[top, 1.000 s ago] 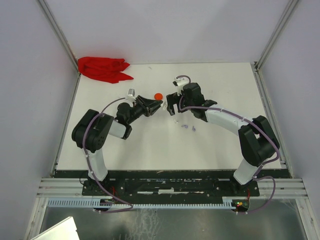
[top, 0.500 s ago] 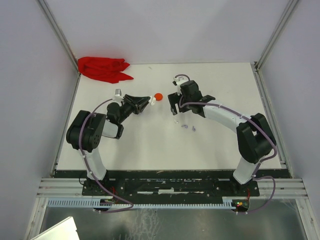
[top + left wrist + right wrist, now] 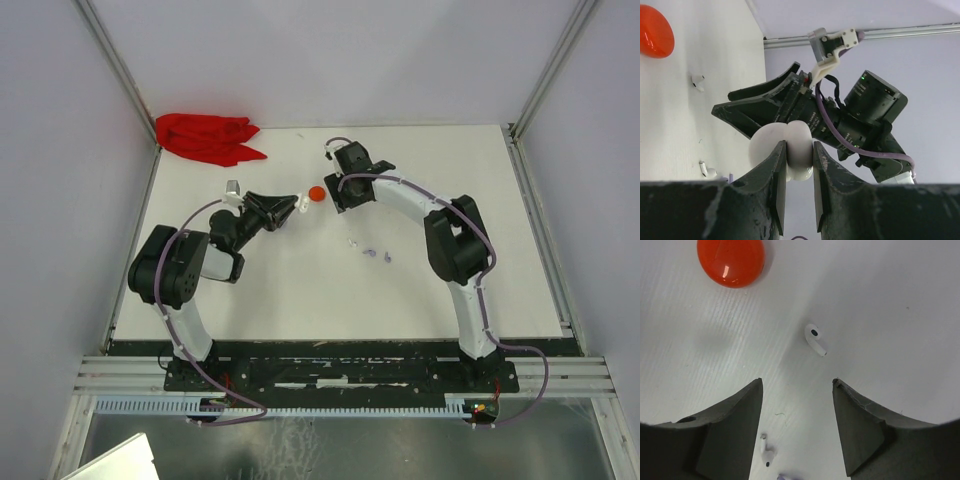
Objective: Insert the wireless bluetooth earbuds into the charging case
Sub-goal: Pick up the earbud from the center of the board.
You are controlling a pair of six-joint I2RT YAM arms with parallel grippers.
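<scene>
Left gripper [image 3: 799,152] and right gripper [image 3: 796,385] face each other over the far middle of a white table [image 3: 300,290]. Pale grey walls [image 3: 350,60] stand round it, and a crumpled red cloth [image 3: 205,138] lies in the far left corner. The left arm folds at the elbow and reaches right. Its jaws are narrow, clamped on the sides of the charging case [image 3: 771,142], a smooth white rounded shell held clear of the table. The right arm stretches far and leftward, its jaws spread wide, empty and aimed down. A glossy red-orange disc [image 3: 730,260] sits between the grippers. One white earbud [image 3: 815,339], short-stemmed, lies just ahead of the right fingers. A second white earbud [image 3: 766,450] lies nearer, with a purple earbud [image 3: 386,257] close by.
</scene>
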